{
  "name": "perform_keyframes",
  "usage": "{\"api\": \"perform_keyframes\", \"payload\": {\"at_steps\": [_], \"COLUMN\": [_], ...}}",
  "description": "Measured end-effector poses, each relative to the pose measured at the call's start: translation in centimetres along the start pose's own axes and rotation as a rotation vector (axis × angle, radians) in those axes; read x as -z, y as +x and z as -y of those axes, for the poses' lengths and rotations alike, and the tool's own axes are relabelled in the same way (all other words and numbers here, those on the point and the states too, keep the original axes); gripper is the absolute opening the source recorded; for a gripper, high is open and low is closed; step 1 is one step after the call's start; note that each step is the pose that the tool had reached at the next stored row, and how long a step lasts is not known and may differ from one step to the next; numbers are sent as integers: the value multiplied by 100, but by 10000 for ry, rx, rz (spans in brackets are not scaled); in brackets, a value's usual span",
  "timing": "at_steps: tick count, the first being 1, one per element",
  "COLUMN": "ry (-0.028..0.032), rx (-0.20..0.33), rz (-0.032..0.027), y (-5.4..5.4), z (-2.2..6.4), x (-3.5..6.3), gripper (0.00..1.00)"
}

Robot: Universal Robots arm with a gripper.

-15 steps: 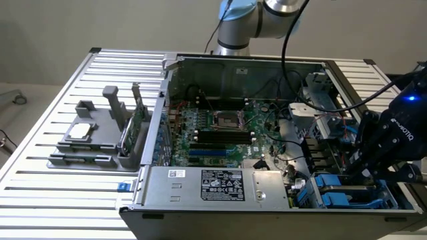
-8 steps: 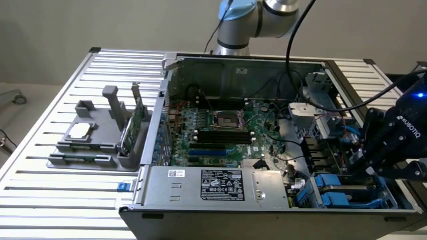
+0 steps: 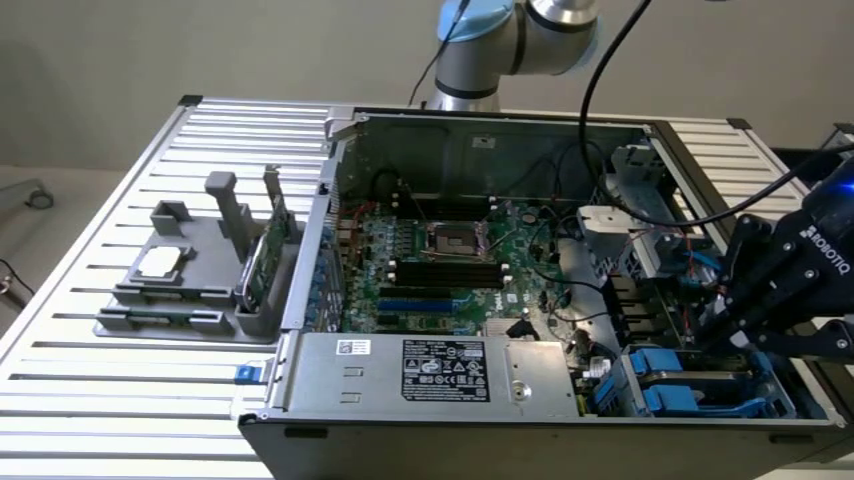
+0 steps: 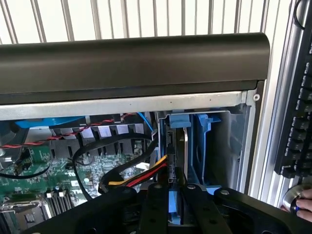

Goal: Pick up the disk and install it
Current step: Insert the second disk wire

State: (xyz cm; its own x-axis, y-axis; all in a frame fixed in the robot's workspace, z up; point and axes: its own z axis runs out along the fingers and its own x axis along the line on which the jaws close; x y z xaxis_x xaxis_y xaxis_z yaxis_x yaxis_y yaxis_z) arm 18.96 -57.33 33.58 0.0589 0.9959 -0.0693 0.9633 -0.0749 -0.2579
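- Two tight flanks: a pale metal drive-bay wall [image 4: 229, 146] on one side, a yellow, red and black cable bundle [image 4: 141, 176] just beside the other, with the black case rim [image 4: 131, 58] crossing beyond.
- Black two-fingered gripper [image 4: 174, 191]: jaws clamped on the upright blue-framed silver disk [image 4: 176, 151], which stands in the bay.
- Open computer case [image 3: 441, 375] rests on a slatted aluminium table [image 3: 134, 200].

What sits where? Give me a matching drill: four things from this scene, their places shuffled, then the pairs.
1 disk
2 green circuit card
3 power supply
4 keyboard

A standing in the grey holder on the table
B inside the case, against its near wall in the exterior view
C beside a person's hand
D held by the gripper

Pairs: 1-D, 2-A, 3-B, 4-C.
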Motion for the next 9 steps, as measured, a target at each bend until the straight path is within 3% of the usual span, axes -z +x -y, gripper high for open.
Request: {"api": "perform_keyframes", "payload": {"at_steps": [5,9], "ry": [59,136], "rx": [1,14], "rz": [5,-24], "y": [-2,-4], "z": [-6,-38], "x": [-1,-2], "gripper": [17,17]}}
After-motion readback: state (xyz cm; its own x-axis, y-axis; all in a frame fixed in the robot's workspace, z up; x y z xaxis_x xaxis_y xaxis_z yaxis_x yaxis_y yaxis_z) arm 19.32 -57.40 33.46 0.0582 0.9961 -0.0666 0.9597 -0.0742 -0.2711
